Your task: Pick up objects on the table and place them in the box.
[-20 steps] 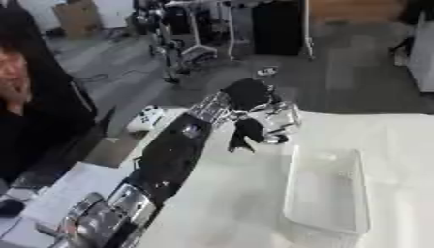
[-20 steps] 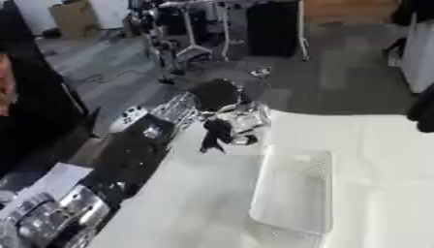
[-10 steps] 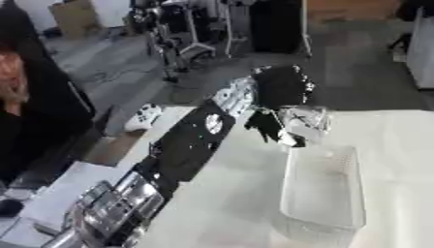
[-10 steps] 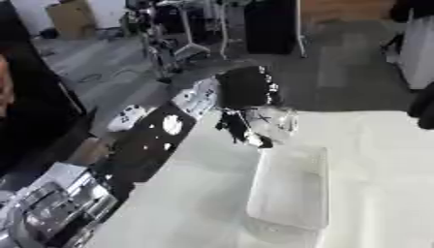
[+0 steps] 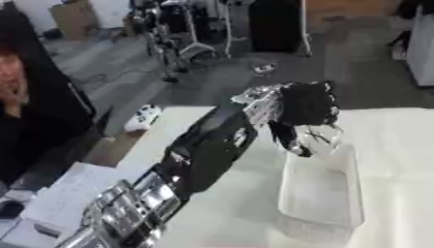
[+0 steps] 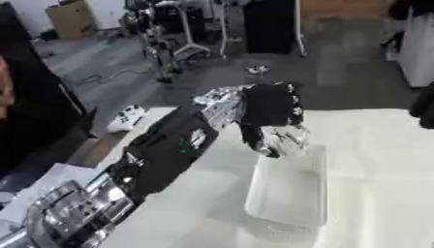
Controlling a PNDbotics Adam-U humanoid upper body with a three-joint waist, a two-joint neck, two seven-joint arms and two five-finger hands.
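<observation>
My left arm runs from the lower left up to the middle, and its black left hand (image 5: 305,104) hangs fingers down over the far end of the clear plastic box (image 5: 320,220). The fingers are curled on a clear, shiny object (image 5: 317,137) that hangs just above the box's far rim. The box lies lengthwise on the white table (image 5: 398,160), and I see nothing inside it. A dark shape (image 6: 421,104) at the right edge of the right eye view looks like my right hand; only part of it shows.
A small white object with dark marks (image 5: 141,117) lies at the table's left edge. A person in black sits beyond that edge at the left. Flat white things (image 5: 51,208) lie at the lower left beside my arm.
My left hand has carried the clear object to the right, from left of the box to above its far end. The dark shape at the right edge has stayed put.
</observation>
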